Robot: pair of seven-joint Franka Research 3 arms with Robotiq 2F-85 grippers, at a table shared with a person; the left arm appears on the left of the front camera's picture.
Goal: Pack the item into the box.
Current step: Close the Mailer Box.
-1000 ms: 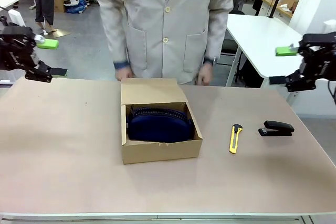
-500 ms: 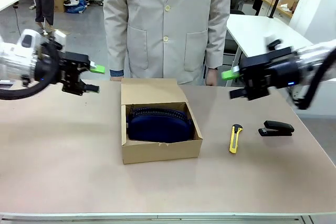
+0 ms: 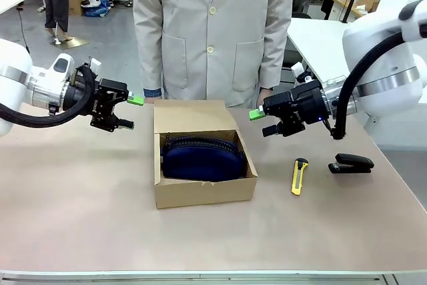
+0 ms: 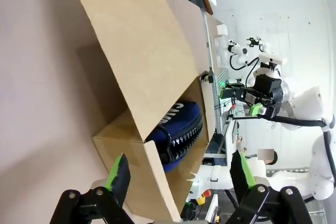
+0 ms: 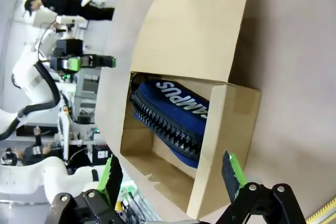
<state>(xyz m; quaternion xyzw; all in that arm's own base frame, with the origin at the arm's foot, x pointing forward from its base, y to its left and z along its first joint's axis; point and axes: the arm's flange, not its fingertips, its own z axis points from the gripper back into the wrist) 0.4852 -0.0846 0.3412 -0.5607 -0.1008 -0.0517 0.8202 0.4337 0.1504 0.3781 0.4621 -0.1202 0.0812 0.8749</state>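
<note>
Space shows between the green-padded jaws of the left gripper (image 3: 131, 112), which hovers empty above the pale beige table (image 3: 80, 198), near the far left corner of the shallow brown corrugated cardboard box (image 3: 207, 193). The box's hinged lid flap (image 3: 190, 115) is open, leaning back toward the person in a light coat (image 3: 213, 31). Inside lies the dark navy-blue soft fabric zip pouch (image 3: 202, 158), nearly filling the cavity (white print shows on it in the wrist views). Further right, the right gripper (image 3: 261, 123) hangs likewise parted and empty, near the box's far right corner. Right again lie a yellow utility knife (image 3: 299, 176) and a black stapler (image 3: 351, 163). The pouch looks light and yielding, so it would likely squash under a pinch; a grip across its bulging middle seems safest. The flap is probably stiff yet light, best taken at its free far edge.
</note>
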